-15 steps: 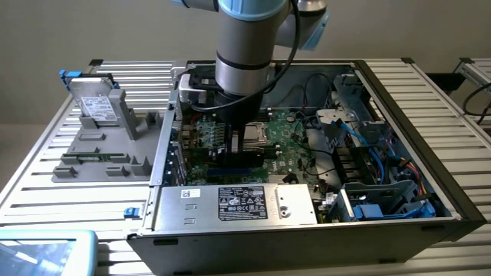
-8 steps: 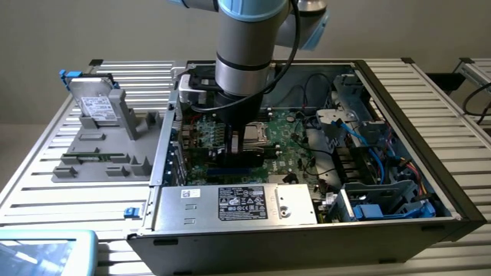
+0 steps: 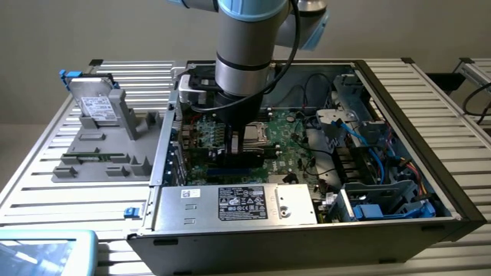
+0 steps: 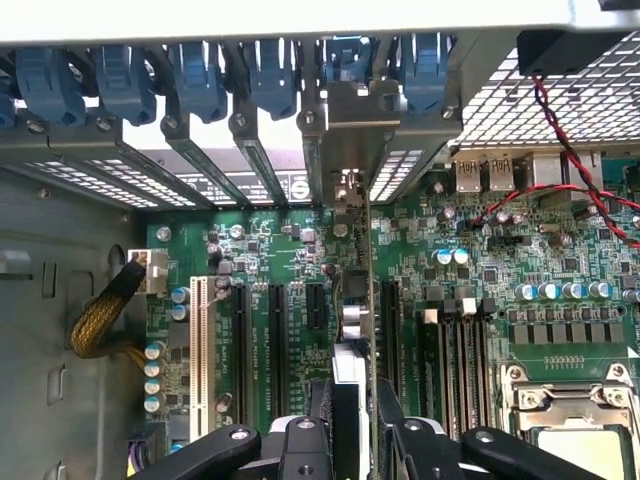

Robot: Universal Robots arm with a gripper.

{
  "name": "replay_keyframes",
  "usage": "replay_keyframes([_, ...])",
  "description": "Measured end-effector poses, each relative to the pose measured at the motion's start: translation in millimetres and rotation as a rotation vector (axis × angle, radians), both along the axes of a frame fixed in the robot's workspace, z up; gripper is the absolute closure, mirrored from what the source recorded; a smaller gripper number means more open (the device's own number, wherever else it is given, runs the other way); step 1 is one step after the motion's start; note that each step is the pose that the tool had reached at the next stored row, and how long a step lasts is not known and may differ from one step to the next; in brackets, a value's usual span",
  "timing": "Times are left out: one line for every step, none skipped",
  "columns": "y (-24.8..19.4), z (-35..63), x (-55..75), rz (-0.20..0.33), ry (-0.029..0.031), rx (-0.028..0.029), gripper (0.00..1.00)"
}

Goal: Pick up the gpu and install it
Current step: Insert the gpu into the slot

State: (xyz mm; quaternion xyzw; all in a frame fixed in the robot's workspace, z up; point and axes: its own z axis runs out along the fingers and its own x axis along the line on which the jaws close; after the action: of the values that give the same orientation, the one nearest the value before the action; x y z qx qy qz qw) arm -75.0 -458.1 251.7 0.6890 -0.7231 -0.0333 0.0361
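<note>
Gpu (image 4: 357,300) stands edge-on, clamped between the gripper (image 4: 355,420) jaws; best kept square over the motherboard (image 4: 300,330) slot beneath them.

In the exterior view, the arm (image 3: 244,52) is cut off by the upper edge and hides part of the motherboard (image 3: 288,135). In the wrist view, the gpu (image 4: 352,300) appears edge-on, so neither face can be read. Its lower edge appears to sit at a slot, but contact cannot be confirmed. The fingers (image 4: 395,425) are cut off by the frame edge. The power supply label (image 3: 241,203) is too small to read.
</note>
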Motion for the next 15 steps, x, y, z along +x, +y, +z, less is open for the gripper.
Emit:
replay_keyframes([0.0,0.0,0.0,0.0,0.0001,-0.0011,0.72])
replay_keyframes([0.0,0.0,0.0,0.0,0.0,-0.002,0.72])
replay_keyframes([0.0,0.0,0.0,0.0,0.0,-0.0028,0.72])
replay_keyframes([0.0,0.0,0.0,0.0,0.0,-0.0035,0.72])
replay_keyframes([0.0,0.0,0.0,0.0,0.0003,-0.004,0.72])
replay_keyframes([0.0,0.0,-0.1,0.0,0.0011,-0.0044,0.72])
replay_keyframes([0.0,0.0,-0.1,0.0,0.0017,-0.0051,0.72])
replay_keyframes([0.0,0.0,-0.1,0.0,0.0024,-0.0058,0.72])
replay_keyframes([0.0,0.0,-0.1,0.0,0.0029,-0.0065,0.72])
replay_keyframes([0.0,0.0,0.0,0.0,0.003,-0.0073,0.72])
replay_keyframes([0.0,0.0,0.0,0.0,0.003,-0.0081,0.72])
replay_keyframes([-0.1,0.0,0.0,0.0,0.003,-0.0091,0.72])
replay_keyframes([0.0,-0.1,0.1,0.0,0.0029,-0.0103,0.72])
replay_keyframes([-0.1,-0.1,0.0,0.0,0.0029,-0.0119,0.72])
replay_keyframes([-0.1,-0.1,0.0,0.0,0.0029,-0.0133,0.72])
